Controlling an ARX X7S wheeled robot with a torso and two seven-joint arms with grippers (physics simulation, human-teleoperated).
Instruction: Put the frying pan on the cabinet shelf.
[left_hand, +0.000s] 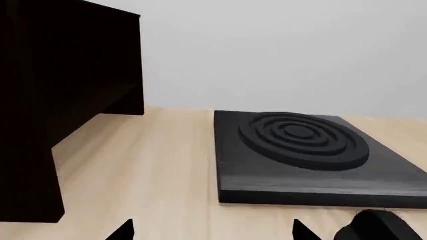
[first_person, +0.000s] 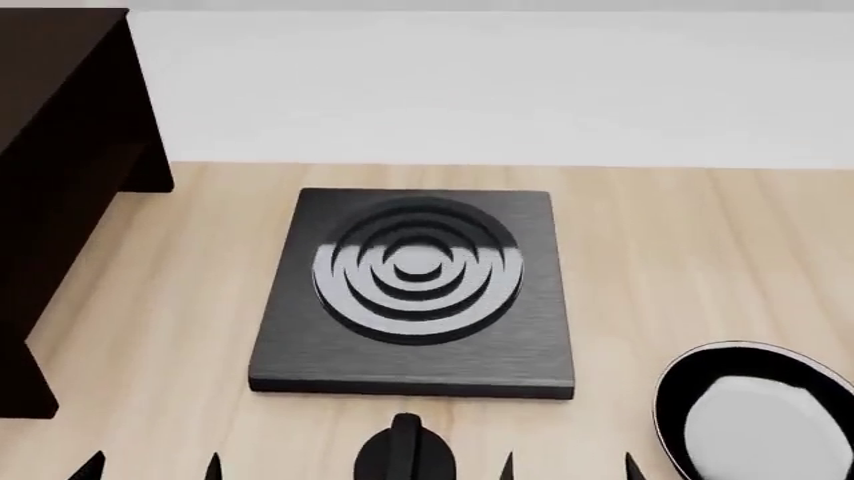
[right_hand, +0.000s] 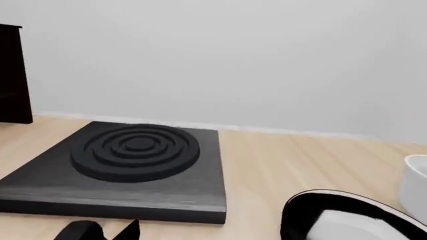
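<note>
The frying pan (first_person: 754, 412) is glossy black with a pale rim and a reflective inside. It lies on the light tabletop at the front right, cut off by the picture edge, its handle out of view. It also shows in the right wrist view (right_hand: 347, 216). The dark cabinet (first_person: 60, 150) stands at the far left, and its shelf boards show in the left wrist view (left_hand: 67, 80). My left gripper (first_person: 152, 468) is open and empty, low over the table, with its tips wide apart (left_hand: 212, 232). My right gripper (first_person: 567, 468) is open and empty just left of the pan (right_hand: 212, 235).
A square black stove plate (first_person: 416, 285) with concentric rings lies in the middle of the tabletop (first_person: 667, 260). A black rounded part (first_person: 404, 452) sits between my grippers at its front edge. A white pot (right_hand: 417, 182) shows at the far right in the right wrist view.
</note>
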